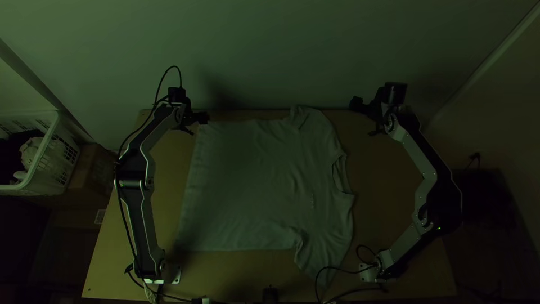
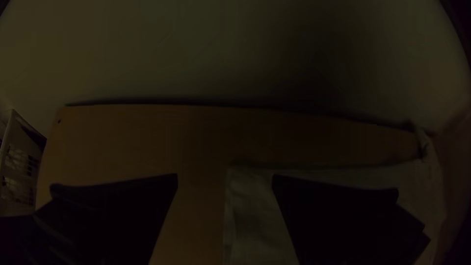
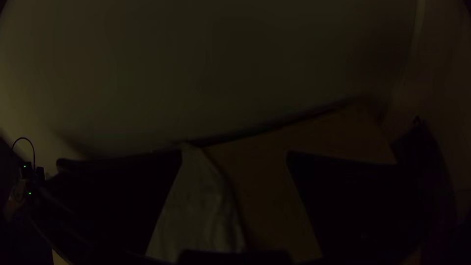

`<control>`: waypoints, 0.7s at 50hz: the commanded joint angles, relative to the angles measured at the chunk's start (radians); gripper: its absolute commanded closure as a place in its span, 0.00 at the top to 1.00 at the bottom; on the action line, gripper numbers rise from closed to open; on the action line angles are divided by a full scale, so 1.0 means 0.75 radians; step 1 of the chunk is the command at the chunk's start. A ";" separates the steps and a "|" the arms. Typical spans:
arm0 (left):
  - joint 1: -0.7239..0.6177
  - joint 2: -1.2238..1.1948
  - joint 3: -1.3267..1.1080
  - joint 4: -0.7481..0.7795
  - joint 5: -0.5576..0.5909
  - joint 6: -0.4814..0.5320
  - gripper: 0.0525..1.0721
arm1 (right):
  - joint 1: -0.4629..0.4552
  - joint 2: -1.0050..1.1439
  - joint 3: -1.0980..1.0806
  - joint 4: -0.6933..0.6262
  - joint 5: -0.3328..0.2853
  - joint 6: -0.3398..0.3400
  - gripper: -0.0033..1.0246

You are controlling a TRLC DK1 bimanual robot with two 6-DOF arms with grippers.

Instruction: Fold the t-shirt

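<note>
Left claw (image 1: 197,125) and right claw (image 1: 365,119) gape wide, by the spread shirt (image 1: 247,180); folding seems unstarted, so each should pinch cloth nearest it.

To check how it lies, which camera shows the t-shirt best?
The top view: it shows the t-shirt spread, with hem, neck opening and both sleeves. The left wrist view shows a hem corner and a side edge, partly hidden; the right wrist view, one sleeve's area.
</note>
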 commanded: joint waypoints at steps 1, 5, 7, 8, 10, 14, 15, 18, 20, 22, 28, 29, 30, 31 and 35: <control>0.001 0.061 0.087 -0.023 -0.010 0.013 0.90 | 0.004 0.025 0.042 -0.004 -0.003 0.028 0.96; -0.001 0.106 0.138 -0.045 -0.022 0.018 0.90 | 0.008 0.029 0.042 -0.004 -0.003 0.028 0.96; -0.001 0.131 0.166 -0.062 -0.039 0.024 0.90 | 0.010 0.034 0.042 -0.004 -0.005 0.030 0.96; -0.004 0.139 0.177 -0.070 -0.041 0.024 0.90 | 0.010 0.034 0.042 -0.004 -0.003 0.032 0.96; -0.004 0.153 0.185 -0.070 -0.041 0.030 0.90 | 0.012 0.036 0.042 -0.004 -0.003 0.034 0.96; -0.006 0.182 0.209 -0.076 -0.043 0.032 0.90 | 0.012 0.040 0.042 -0.004 -0.003 0.036 0.96; -0.008 0.186 0.213 -0.078 -0.047 0.036 0.90 | 0.012 0.042 0.042 -0.004 -0.005 0.036 0.96; -0.008 0.205 0.230 -0.088 -0.049 0.038 0.90 | 0.012 0.044 0.044 -0.004 -0.003 0.036 0.96; -0.008 0.213 0.236 -0.092 -0.049 0.038 0.90 | 0.012 0.046 0.048 -0.004 -0.003 0.036 0.96; -0.010 0.219 0.242 -0.098 -0.049 0.040 0.90 | 0.012 0.048 0.050 -0.004 -0.003 0.034 0.96; -0.018 0.233 0.242 -0.123 -0.065 0.056 0.90 | 0.012 0.058 0.066 -0.006 -0.003 0.034 0.96; -0.020 0.233 0.242 -0.127 -0.067 0.058 0.90 | 0.012 0.060 0.070 -0.006 -0.003 0.036 0.96; -0.022 0.237 0.240 -0.129 -0.069 0.061 0.90 | 0.012 0.062 0.076 -0.006 -0.003 0.036 0.96; -0.022 0.239 0.240 -0.129 -0.073 0.061 0.90 | 0.012 0.066 0.080 -0.008 -0.003 0.036 0.96; -0.024 0.254 0.240 -0.143 -0.077 0.069 0.90 | 0.016 0.081 0.103 -0.010 -0.003 0.034 0.96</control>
